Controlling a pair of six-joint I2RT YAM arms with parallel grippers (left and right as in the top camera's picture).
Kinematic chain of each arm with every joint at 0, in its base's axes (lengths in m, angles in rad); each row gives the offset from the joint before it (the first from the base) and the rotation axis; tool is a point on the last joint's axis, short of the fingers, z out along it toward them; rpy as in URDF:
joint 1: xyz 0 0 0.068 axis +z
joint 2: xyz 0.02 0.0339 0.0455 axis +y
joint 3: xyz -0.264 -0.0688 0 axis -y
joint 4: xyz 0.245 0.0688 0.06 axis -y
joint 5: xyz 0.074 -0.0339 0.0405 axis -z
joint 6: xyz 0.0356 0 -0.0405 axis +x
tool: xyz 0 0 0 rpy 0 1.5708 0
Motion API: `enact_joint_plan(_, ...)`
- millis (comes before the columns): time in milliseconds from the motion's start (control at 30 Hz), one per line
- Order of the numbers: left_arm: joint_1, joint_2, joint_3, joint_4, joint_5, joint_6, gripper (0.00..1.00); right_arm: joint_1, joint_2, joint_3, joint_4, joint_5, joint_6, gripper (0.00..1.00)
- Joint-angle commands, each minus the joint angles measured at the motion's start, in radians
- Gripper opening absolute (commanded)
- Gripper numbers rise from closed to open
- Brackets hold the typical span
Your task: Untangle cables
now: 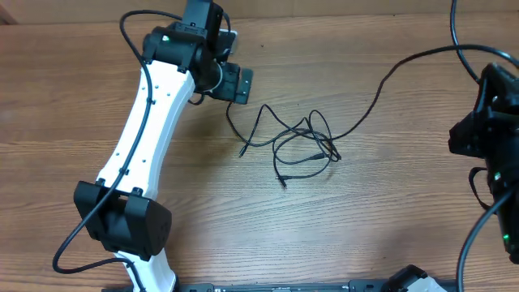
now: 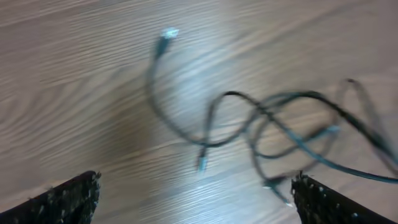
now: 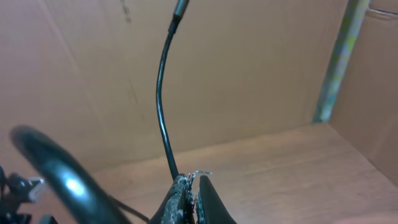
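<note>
The wooden bench [image 1: 365, 227] fills the overhead view. The white left arm [image 1: 154, 122] reaches from the near left edge toward the far middle, and the black right arm [image 1: 495, 122] sits at the far right edge. Behind the right arm, its wrist view shows a brown cardboard wall [image 3: 261, 62]. The cables [image 1: 302, 146] lie on the bench near its middle in a loose tangle of crossing loops, just right of the left arm's tip. One long strand [image 1: 389, 73] leads from the tangle's right side toward the right arm. The left hand [image 2: 196, 186] hangs above the bench beside the tangle with its fingers spread wide, apart from the cords and holding nothing. The right hand [image 3: 194, 183] is pressed together, pinching a single cable [image 3: 160, 93] that rises in a curve from its fingertips to a plug [image 3: 180, 7] at the top. In the blurred left wrist view, a silver-tipped plug [image 2: 168, 34] lies on the wood at the far end of one cord.
</note>
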Motion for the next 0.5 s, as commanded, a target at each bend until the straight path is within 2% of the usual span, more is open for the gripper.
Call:
enact_joint_plan(0,-0.064,-0.013,-0.005,0.015,0.194,0.08,1.0,0.001,0.034,0.01,-0.013,0.027,-0.007,0.04)
enact_joint_plan(100,-0.123,-0.013,-0.006,0.02,0.274,0.101,0.99,0.001,0.05,0.01,-0.017,0.06,-0.003,0.04)
enact_joint_plan(300,-0.259,-0.013,-0.015,0.052,0.24,0.097,1.0,0.001,0.053,0.01,-0.019,0.121,0.001,0.04)
enact_joint_plan(467,-0.288,0.011,-0.085,0.166,0.209,0.007,1.0,0.001,0.047,0.01,-0.076,0.122,0.056,0.04)
